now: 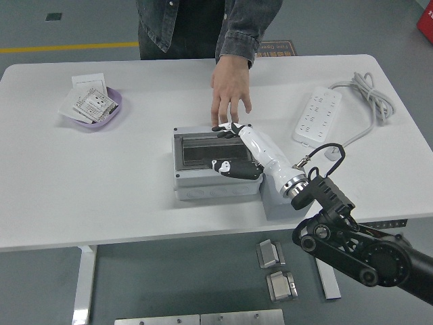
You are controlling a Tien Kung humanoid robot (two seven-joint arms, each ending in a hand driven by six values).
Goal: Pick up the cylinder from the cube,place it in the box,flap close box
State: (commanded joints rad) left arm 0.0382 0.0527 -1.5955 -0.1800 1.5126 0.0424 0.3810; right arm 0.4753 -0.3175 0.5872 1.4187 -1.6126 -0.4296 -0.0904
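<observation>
The grey box (216, 184) stands at the table's middle with its dark see-through flap (203, 152) lying flat over it. My right hand (229, 147), white with black fingertips, rests on the flap's right part with the fingers spread and holds nothing. The grey cube (276, 201) stands against the box's right side, partly under my wrist, with nothing on the part of its top that shows. I cannot see the cylinder. A person's hand (231, 87) reaches from the far side, its fingertips at the box's far edge.
A purple bowl (108, 116) with paper packets sits at the far left. A white power strip (319, 114) and its coiled cable (369, 91) lie at the right. Metal brackets (272, 254) lie on the floor below the near edge.
</observation>
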